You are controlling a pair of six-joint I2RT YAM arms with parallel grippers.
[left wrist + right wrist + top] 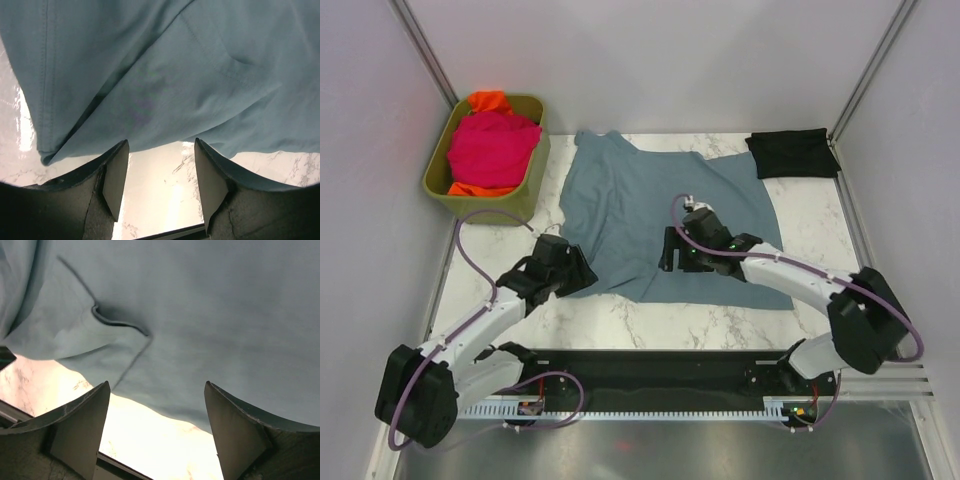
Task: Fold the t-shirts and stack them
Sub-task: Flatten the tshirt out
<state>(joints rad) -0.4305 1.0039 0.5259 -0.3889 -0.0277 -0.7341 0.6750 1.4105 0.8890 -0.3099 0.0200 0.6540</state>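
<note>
The right jaw is being held wide and the left part open at the six o'clock hem of the floppy blue-grey cloth t-shirt [620, 200], best pinched there.

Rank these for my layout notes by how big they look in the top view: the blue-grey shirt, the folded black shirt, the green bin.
1. blue-grey shirt, spread flat, clearly largest
2. green bin
3. folded black shirt, clearly smallest
</note>
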